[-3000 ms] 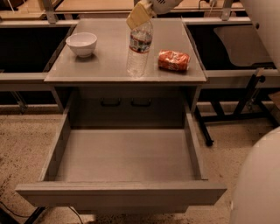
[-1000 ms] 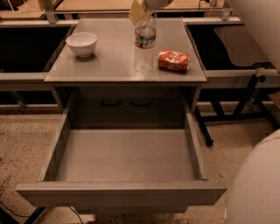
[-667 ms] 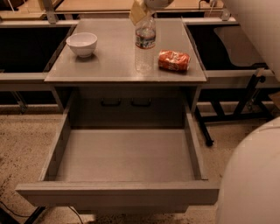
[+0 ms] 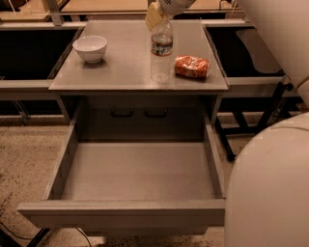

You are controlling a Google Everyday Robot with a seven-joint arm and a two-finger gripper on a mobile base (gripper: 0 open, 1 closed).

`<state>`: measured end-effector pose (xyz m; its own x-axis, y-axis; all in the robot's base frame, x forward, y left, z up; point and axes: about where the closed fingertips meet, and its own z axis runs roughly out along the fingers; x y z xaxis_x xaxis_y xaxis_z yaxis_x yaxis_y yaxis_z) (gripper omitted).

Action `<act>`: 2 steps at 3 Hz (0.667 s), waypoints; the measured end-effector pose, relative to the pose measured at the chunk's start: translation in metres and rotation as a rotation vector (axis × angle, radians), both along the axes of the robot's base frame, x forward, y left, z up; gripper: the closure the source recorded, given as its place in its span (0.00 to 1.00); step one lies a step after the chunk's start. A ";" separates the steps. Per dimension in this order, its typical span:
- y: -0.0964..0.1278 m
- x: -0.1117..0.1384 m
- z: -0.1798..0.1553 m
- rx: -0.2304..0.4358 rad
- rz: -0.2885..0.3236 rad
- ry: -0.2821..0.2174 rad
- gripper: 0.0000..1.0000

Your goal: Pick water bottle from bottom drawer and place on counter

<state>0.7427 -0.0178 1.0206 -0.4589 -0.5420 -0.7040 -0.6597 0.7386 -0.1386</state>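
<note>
Over the back half of the desk (image 4: 125, 67), right of its middle, the tool (image 4: 163, 12) is pictured set down on the top of the water bottle (image 4: 161, 53). The pale arm (image 4: 270, 29) is brought in from beyond the back right corner. Whether the bottle is gripped or released cannot be told. It is upright, just beside a red packet (image 4: 192, 66) toward the right edge. A white bowl (image 4: 90, 48) is placed near the left edge, and the bottom drawer (image 4: 135, 171) is pulled out below. Three seconds earlier the bottle was tilted; since a second ago, little is changed.
</note>
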 end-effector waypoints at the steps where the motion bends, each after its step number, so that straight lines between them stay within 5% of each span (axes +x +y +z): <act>1: -0.005 0.009 -0.008 0.008 -0.021 0.015 1.00; 2: -0.009 0.017 -0.015 0.018 -0.036 0.026 1.00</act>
